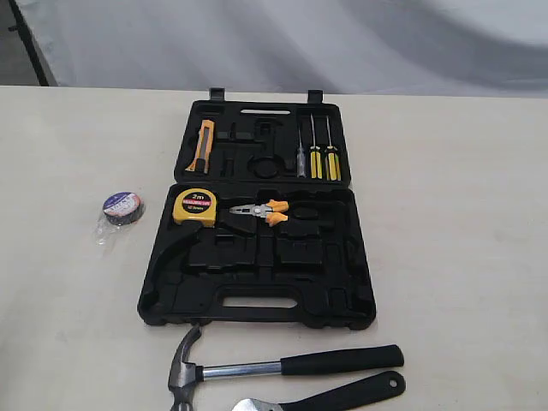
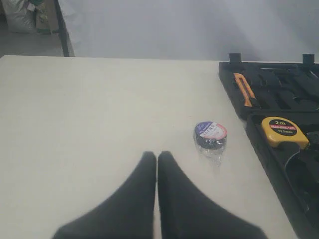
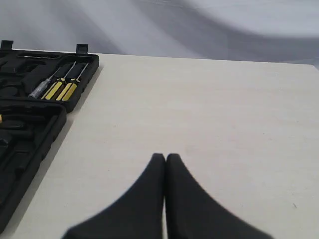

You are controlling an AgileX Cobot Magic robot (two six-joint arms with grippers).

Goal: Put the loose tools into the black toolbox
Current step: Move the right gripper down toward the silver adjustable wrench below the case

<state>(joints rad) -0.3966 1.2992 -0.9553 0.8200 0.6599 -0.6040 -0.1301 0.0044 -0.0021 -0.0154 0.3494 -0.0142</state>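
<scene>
1. The left gripper [image 2: 157, 155], its tips pressed together on nothing, hangs over the table [image 1: 68, 325].
2. The tape roll [image 1: 122, 207] lies on the table, near the left side of the black toolbox [image 1: 325, 308].
3. The black toolbox lies open, a tape measure [image 1: 195, 207] and pliers [image 1: 261, 211] in its near half.
4. The hammer [image 1: 291, 366] and wrench [image 1: 342, 396] lie side by side just in front of it.
5. The right gripper [image 3: 165, 157] is clenched empty, right of the black toolbox.

I note a yellow tape measure [image 1: 194, 207] centre frame, orange-handled pliers [image 1: 261, 211] just beside it; an orange knife [image 1: 202, 144] and screwdrivers [image 1: 315, 161] above.
</scene>
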